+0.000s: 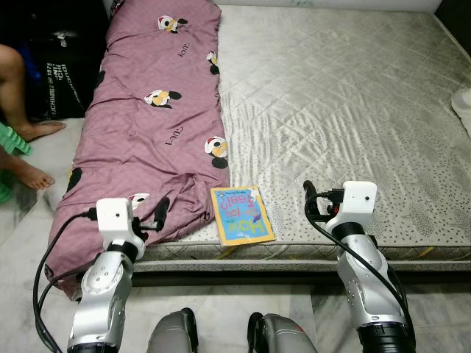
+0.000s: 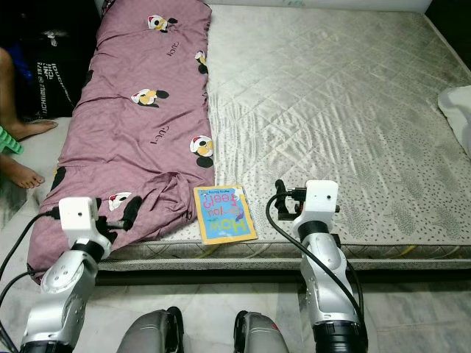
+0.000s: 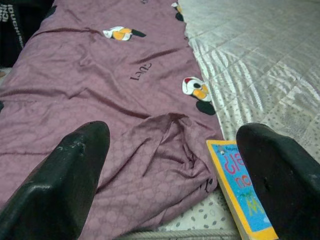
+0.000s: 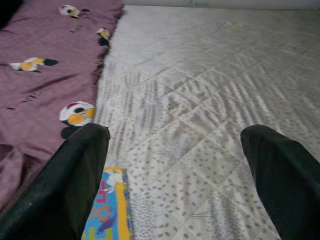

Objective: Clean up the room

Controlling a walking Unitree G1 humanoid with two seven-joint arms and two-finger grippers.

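Observation:
A mauve blanket point(image 1: 154, 125) printed with cartoon mice lies along the left side of a bare silver-grey mattress point(image 1: 346, 110), bunched at its near corner. A children's book point(image 1: 241, 215) with a blue and yellow cover lies flat at the mattress's front edge, just right of the blanket. My left gripper point(image 1: 154, 217) hovers open over the blanket's near corner, to the left of the book point(image 3: 240, 185). My right gripper point(image 1: 313, 198) is open above the mattress, to the right of the book point(image 4: 107, 210). Neither gripper holds anything.
A person's bare legs and feet point(image 1: 22, 125) rest on the floor at the left, by a black bag point(image 1: 62, 81). A white cloth point(image 1: 464, 107) shows at the mattress's right edge. The low mattress edge runs just in front of my legs point(image 1: 221, 334).

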